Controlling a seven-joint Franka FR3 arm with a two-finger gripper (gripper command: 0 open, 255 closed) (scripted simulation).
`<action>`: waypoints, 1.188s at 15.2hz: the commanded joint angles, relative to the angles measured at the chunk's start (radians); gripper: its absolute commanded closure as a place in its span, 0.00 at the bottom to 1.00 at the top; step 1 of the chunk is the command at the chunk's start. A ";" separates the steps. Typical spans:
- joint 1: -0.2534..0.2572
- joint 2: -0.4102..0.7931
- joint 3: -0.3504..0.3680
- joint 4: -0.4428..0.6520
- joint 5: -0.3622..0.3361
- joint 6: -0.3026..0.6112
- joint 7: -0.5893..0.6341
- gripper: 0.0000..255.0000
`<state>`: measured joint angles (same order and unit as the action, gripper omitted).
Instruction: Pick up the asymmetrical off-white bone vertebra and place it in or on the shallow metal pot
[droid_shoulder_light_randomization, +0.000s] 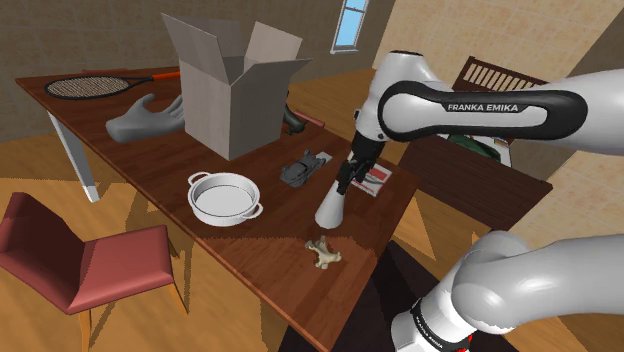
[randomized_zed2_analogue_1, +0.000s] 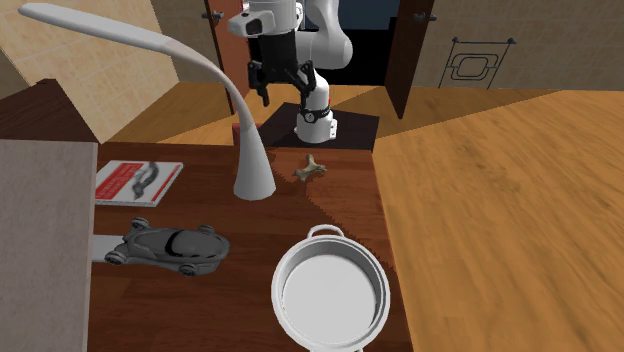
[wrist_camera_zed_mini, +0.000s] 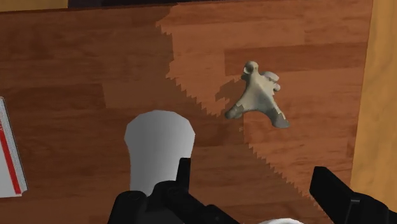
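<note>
While arm (droid_shoulder_light_randomization: 470, 108) bends over table (wrist_camera_zed_mini: 76, 63), pincer (wrist_camera_zed_mini: 254, 175) open, hovering nr vertebra (wrist_camera_zed_mini: 257, 97)

The shoulder view looks down from behind the white robot arm (droid_shoulder_light_randomization: 590, 115) (randomized_zed2_analogue_1: 325, 35), at frame right, across the dark brown wooden table (droid_shoulder_light_randomization: 150, 165) (randomized_zed2_analogue_1: 200, 310) (wrist_camera_zed_mini: 63, 63). The second exterior view faces that arm, at top centre, from close above the table's far side. The close wrist view looks down on the tabletop; all three share the off-white bone vertebra (droid_shoulder_light_randomization: 323, 253) (randomized_zed2_analogue_1: 310, 170) (wrist_camera_zed_mini: 257, 95) and the white flared lamp base (droid_shoulder_light_randomization: 330, 208) (randomized_zed2_analogue_1: 255, 178) (wrist_camera_zed_mini: 159, 146).
</note>
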<state>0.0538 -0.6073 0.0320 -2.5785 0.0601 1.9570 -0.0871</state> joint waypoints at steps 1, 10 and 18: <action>0.015 0.057 0.014 -0.018 0.010 0.065 -0.001 0.00; 0.051 0.115 0.037 0.012 -0.014 0.175 0.020 0.00; 0.080 0.287 0.074 -0.054 0.018 0.195 0.071 0.00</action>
<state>0.1270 -0.3410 0.0974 -2.6179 0.0702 2.1487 -0.0268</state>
